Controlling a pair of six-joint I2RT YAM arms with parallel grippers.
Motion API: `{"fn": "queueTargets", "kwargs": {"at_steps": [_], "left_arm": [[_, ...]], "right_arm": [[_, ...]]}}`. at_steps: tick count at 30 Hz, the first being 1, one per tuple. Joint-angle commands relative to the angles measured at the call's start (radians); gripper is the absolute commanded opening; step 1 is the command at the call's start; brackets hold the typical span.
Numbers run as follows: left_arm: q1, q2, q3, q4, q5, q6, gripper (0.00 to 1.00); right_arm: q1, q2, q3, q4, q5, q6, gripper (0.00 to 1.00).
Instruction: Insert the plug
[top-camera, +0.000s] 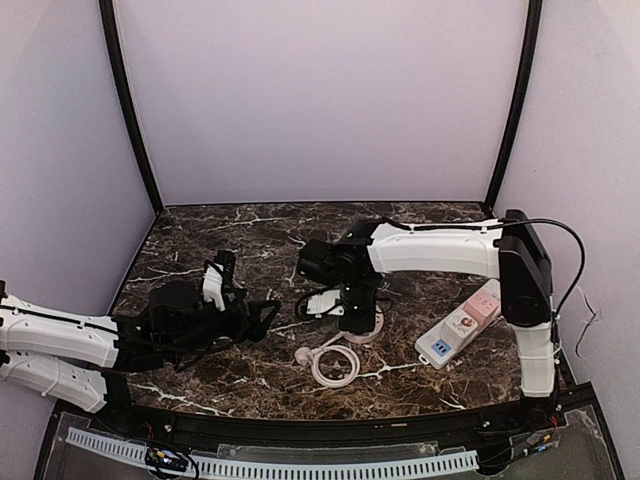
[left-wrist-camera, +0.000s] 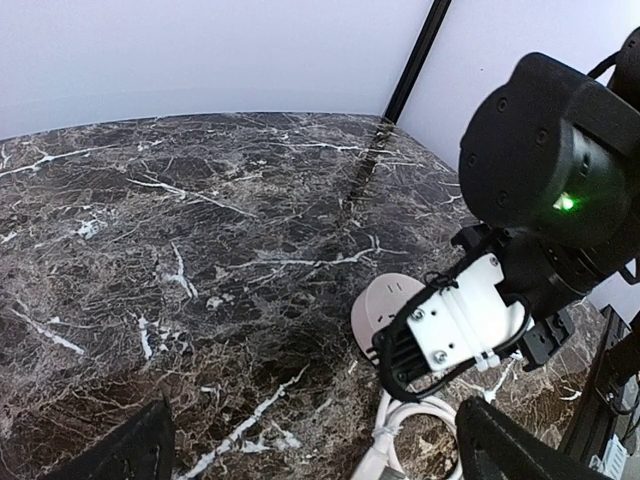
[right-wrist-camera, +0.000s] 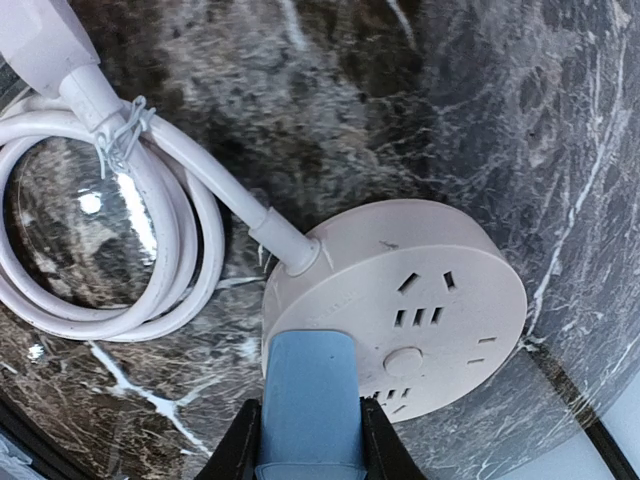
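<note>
My right gripper is shut on a blue plug, which it holds over the near edge of a round white socket. The plug's prongs are hidden, so I cannot tell whether they are in a slot. In the top view the right gripper stands over the socket at mid-table. My left gripper is open and empty, a little left of it. The left wrist view shows its dark fingers spread wide, with the socket and the right gripper's white wrist block ahead.
The socket's white cable lies coiled in front of it and ends in a white plug. A pinkish-white power strip lies at the right beside the right arm's base. The table is dark marble.
</note>
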Motion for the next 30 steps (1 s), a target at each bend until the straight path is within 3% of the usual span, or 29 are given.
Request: {"fn": "queueTargets", "kwargs": {"at_steps": [1,17,22,27,28,30], "left_arm": [[-0.004,-0.027,-0.016,-0.002,0.007,-0.008,0.98],[-0.003,-0.053,-0.025,-0.008,0.006,-0.014,0.98],[-0.003,-0.059,-0.028,-0.011,-0.002,-0.013,0.98],[-0.003,-0.067,-0.031,-0.014,-0.010,-0.011,0.98],[-0.003,-0.066,-0.032,-0.012,-0.011,-0.011,0.98],[-0.003,-0.065,-0.031,-0.012,-0.011,-0.012,0.98]], "right_arm": [[0.055,-0.023,-0.070,-0.031,-0.127,0.026,0.00],[0.124,-0.075,-0.155,0.033,-0.145,0.008,0.01],[0.124,-0.037,-0.117,0.035,-0.100,0.025,0.17],[0.126,-0.052,-0.111,0.044,-0.056,0.032,0.42],[0.126,-0.056,-0.114,0.047,-0.045,0.035,0.51],[0.128,-0.066,-0.115,0.051,-0.016,0.040,0.82]]}}
